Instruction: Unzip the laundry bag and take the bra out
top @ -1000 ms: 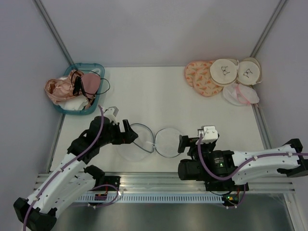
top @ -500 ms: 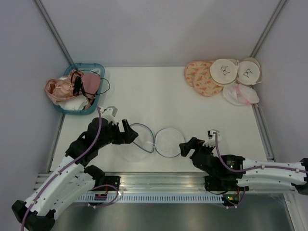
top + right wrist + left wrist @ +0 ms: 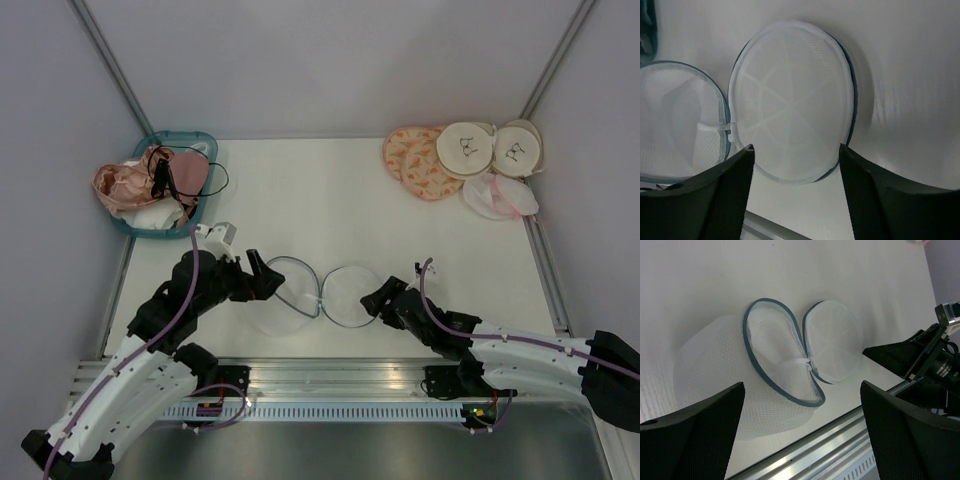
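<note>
The flat white table (image 3: 330,190) carried everything. At its back left corner sat a teal plastic basket (image 3: 205,150) heaped with pink and dark garments (image 3: 150,180). The translucent white mesh laundry bag (image 3: 285,290) with its blue-grey zipped rim lay near the front edge, between the two arms. It was unzipped, and its round mesh lid (image 3: 345,295) was folded out flat to the right, joined to the body at one point. At the back right corner lay peach patterned round pouches (image 3: 415,160), cream round pouches with black marks (image 3: 468,148) and a white-and-pink mesh pouch (image 3: 497,195). The left gripper (image 3: 268,280) stood at the bag's left rim, jaws spread wide, holding nothing. The right gripper (image 3: 372,302) hovered at the lid's right edge, jaws apart and empty.
</note>
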You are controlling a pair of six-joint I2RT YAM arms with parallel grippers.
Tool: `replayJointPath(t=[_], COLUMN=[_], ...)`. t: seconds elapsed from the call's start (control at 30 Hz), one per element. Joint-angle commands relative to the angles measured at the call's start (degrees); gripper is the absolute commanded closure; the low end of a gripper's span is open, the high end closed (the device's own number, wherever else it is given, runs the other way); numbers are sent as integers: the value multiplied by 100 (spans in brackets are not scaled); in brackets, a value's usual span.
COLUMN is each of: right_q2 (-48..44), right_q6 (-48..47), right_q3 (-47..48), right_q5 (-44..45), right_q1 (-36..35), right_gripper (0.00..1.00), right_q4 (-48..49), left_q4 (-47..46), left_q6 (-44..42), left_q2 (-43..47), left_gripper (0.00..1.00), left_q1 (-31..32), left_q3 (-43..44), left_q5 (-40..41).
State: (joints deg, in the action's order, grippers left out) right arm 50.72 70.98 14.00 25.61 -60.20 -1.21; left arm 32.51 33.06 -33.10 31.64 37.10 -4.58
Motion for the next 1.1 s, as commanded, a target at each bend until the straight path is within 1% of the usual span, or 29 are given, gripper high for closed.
replayJointPath(t=[0.0, 0.03, 0.1, 0.2, 0.3, 0.37, 0.43, 0.53, 0.6, 0.67, 0.77, 0.97, 1.0, 1.07], right_q2=[367, 464, 728, 852, 598, 221, -226, -614, -634, -564, -449, -186, -124, 130], right_q6=[30, 39, 91, 92, -31, -154, -286, -295, -217, -146, 3, 205, 223, 328], right_q3=[-20, 41, 146, 261, 200, 235, 322, 437, 437, 393, 148, -292, -353, -547], right_q5=[-635, -653, -627, -539, -443, -390, -285, -57, 32, 85, 24, -82, -178, -292], right_q1=[254, 281, 290, 290, 290, 290, 290, 290, 290, 290, 299, 290, 290, 307], right_gripper=[32, 37, 37, 35, 31, 27, 26, 26, 26, 26, 26, 30, 31, 32], right_q4=[965, 965, 817, 509, 403, 140, -315, -974, -1300, -1390, -1163, -443, -285, 347], left_q4=[-184, -166, -166, -157, -140, -131, -122, -131, -140, -157, -157, -157, -157, -166], left_q6=[201, 210, 219, 245, 254, 245, 254, 280, 289, 271, 254, 271, 280, 306], left_q2=[111, 137, 155, 225, 278, 278, 278, 261, 252, 199, 181, 199, 208, 208], left_gripper=[0, 0, 0, 0, 0, 0, 0, 0, 0, 0, 0, 0, 0, 0], left_q1=[27, 18, 18, 27, 27, 18, 18, 18, 18, 18, 18, 27, 18, 18], left_q3=[-89, -80, -98, -107, -115, -124, -142, -159, -142, -124, -98, -133, -142, -159], left_q5=[54, 62, 45, 19, 45, 19, 10, 36, 53, 54, 54, 45, 45, 36])
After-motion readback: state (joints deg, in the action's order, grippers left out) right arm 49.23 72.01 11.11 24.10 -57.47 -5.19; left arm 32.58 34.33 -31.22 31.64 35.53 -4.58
